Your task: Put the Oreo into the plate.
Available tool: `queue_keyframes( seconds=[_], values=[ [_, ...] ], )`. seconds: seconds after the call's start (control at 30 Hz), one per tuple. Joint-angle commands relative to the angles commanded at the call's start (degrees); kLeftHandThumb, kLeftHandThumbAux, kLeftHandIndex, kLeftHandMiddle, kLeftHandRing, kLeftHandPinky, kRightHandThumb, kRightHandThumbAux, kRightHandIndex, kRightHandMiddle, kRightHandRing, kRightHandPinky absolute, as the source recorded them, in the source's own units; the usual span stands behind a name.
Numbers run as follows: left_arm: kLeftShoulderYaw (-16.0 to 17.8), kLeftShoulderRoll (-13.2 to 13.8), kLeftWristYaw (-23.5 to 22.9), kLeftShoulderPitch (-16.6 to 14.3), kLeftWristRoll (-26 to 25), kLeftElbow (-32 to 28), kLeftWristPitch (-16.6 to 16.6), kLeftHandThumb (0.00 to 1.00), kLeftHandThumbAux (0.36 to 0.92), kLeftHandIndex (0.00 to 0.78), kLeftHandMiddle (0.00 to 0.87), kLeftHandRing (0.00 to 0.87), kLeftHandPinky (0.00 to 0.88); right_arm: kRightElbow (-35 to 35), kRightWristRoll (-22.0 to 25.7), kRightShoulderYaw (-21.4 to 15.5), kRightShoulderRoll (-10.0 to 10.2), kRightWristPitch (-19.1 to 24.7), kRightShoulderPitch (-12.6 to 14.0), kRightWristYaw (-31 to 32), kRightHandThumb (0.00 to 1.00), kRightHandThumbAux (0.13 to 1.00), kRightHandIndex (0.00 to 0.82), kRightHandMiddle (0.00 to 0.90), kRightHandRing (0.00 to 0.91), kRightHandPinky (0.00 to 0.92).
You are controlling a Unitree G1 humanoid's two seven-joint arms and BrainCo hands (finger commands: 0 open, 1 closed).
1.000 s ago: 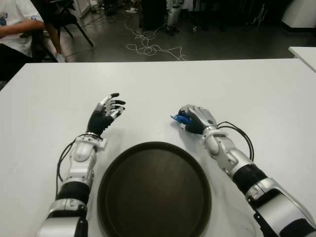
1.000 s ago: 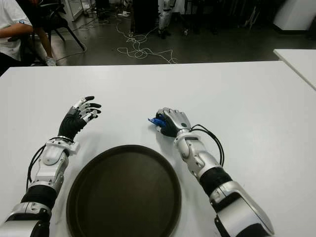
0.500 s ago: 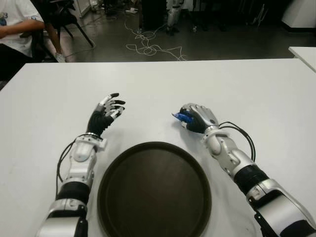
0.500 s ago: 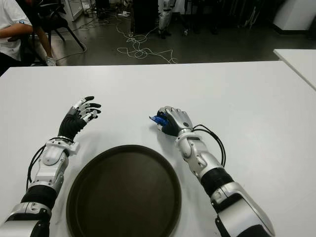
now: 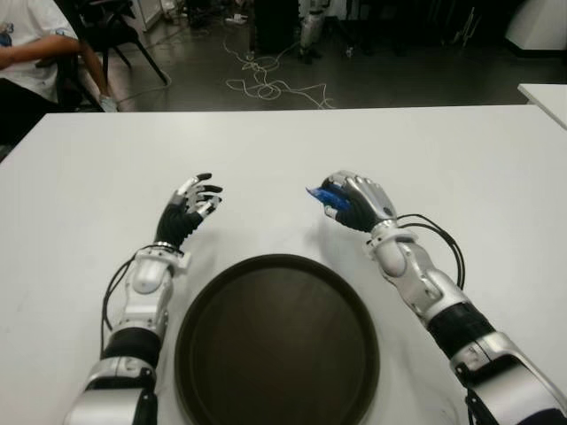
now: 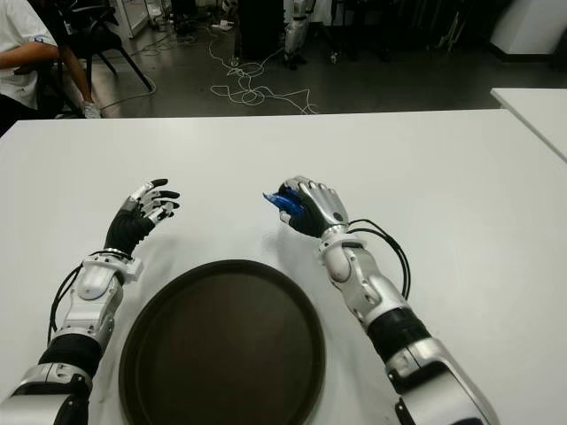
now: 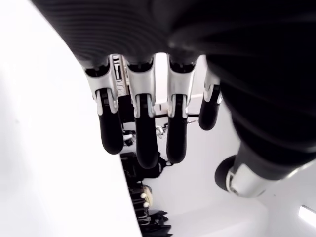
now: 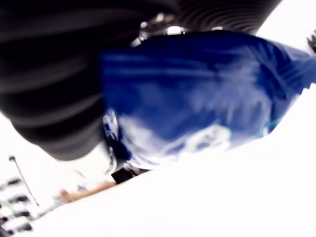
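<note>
My right hand (image 5: 353, 201) is shut on the blue Oreo packet (image 5: 324, 197), whose end sticks out on the left side of the fist. The packet (image 8: 197, 94) fills the right wrist view, pressed against the palm. Hand and packet are held above the white table (image 5: 461, 159), just beyond the far right rim of the round dark plate (image 5: 276, 341). My left hand (image 5: 188, 208) is beyond the plate's far left rim, fingers (image 7: 143, 133) spread and holding nothing.
A person in a white shirt (image 5: 27, 44) sits past the table's far left corner. Cables (image 5: 266, 84) lie on the dark floor behind the table. Another white table's corner (image 5: 545, 93) shows at the far right.
My right hand has lifted the Oreo packet off the table and raised it slightly. The left hand has shifted a little lower, fingers still spread.
</note>
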Motion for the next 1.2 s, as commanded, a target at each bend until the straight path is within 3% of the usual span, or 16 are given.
queue_keyframes(
  seconds=[0.13, 0.23, 0.53, 0.8, 0.97, 1.2],
  values=[
    [-0.05, 0.02, 0.05, -0.22, 0.08, 0.52, -0.42, 0.281, 0.666, 0.184, 0.329, 0.317, 0.295, -2.15, -0.04, -0.50, 0.04, -4.29, 1.24, -2.50, 0.688, 0.736, 0.430, 0.744, 0.755, 0.757],
    [0.07, 0.06, -0.29, -0.44, -0.24, 0.77, -0.30, 0.271, 0.660, 0.184, 0.331, 0.319, 0.296, -6.00, -0.55, -0.88, -1.15, -5.87, 1.73, -1.79, 0.687, 0.736, 0.430, 0.747, 0.757, 0.762],
    [0.13, 0.24, -1.14, -0.56, -0.56, 1.13, -0.48, 0.258, 0.655, 0.181, 0.329, 0.320, 0.298, -6.57, -4.42, 0.43, -3.16, -9.03, 0.62, -1.36, 0.683, 0.738, 0.431, 0.780, 0.787, 0.795],
    [0.26, 0.39, -1.34, -0.77, -0.75, 1.45, -0.08, 0.279, 0.649, 0.181, 0.325, 0.318, 0.300, -7.72, -6.79, 1.73, -4.60, -7.15, 0.11, 3.45, 0.684, 0.738, 0.432, 0.773, 0.774, 0.767],
    [0.40, 0.37, -1.55, -0.91, -1.00, 1.56, -0.07, 0.295, 0.662, 0.184, 0.329, 0.319, 0.297, -14.14, -9.10, 4.61, -2.61, -2.07, 2.78, 9.22, 0.684, 0.739, 0.431, 0.769, 0.768, 0.756],
    [0.19, 0.28, -0.91, -0.72, -0.53, 1.21, -0.17, 0.294, 0.671, 0.184, 0.328, 0.316, 0.290, -17.23, -8.82, 6.68, -2.98, -0.64, 3.61, 15.38, 0.684, 0.740, 0.429, 0.768, 0.768, 0.767]
  ],
)
